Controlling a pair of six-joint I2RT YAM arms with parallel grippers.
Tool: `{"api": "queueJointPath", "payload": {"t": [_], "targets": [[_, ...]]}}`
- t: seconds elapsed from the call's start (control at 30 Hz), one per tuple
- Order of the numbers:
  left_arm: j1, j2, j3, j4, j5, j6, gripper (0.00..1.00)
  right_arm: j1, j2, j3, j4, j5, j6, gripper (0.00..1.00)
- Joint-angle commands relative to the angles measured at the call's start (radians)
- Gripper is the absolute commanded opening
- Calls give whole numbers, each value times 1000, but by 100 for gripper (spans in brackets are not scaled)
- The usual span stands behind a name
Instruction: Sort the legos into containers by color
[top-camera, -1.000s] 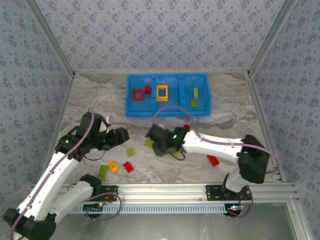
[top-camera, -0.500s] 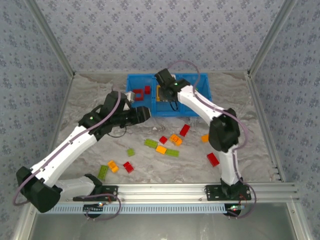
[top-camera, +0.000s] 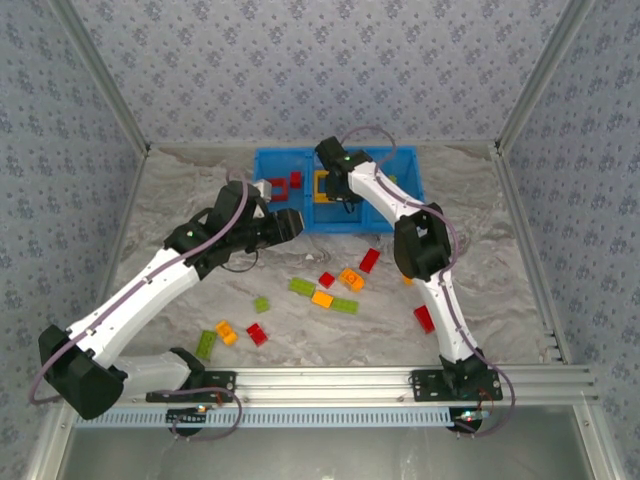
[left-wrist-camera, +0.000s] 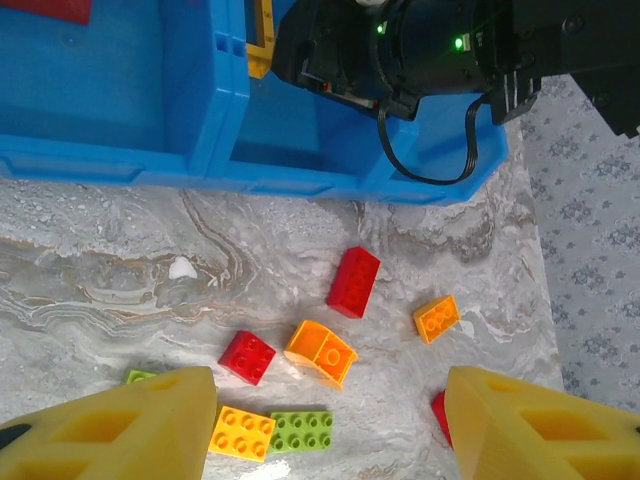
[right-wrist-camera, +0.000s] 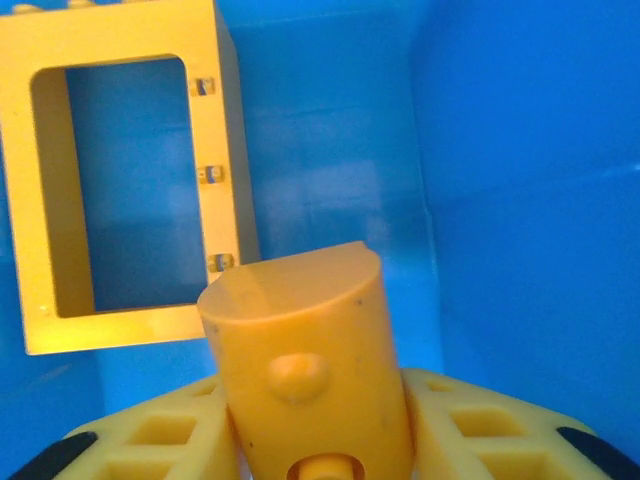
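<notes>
Brick (right-wrist-camera: 300, 370), orange-yellow with a curved top, sits pinched between the fingers of my right gripper (right-wrist-camera: 315, 445). It is at lower centre of the wrist view, low inside the middle compartment of the blue tray (right-wrist-camera: 520, 200) and just beside the yellow frame (right-wrist-camera: 120, 170) lying at upper left. To do this well, I judge I should let go low over bare floor, clear of frame and walls, then lift straight up. My left gripper (left-wrist-camera: 325, 400) hangs wide and empty above the loose bricks (left-wrist-camera: 353, 281) near the tray's front wall. Against a second ago, my right gripper has gone from the scattered bricks at mid-table to the tray, and my left has come up toward it.
</notes>
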Motion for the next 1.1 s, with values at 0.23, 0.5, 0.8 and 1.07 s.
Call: {"api": "queueJointPath", "payload": {"t": [0.23,0.5,0.8,1.07], "targets": [[-14,-35,3,-53,-70,-17,62,32,-59,67,-5,-15,-7,57],[-21,-129,-123,-420,-161,-239,60,152,-434,-223,137,134,-47,56],[-213,-312,-481,-438,-120,-589,64,477,-1094,-1180,786,-186,-345,61],[-263,-273,-594,-296,-102,-669,68,856,-1359,-1555,900,-122,-331,64]]}}
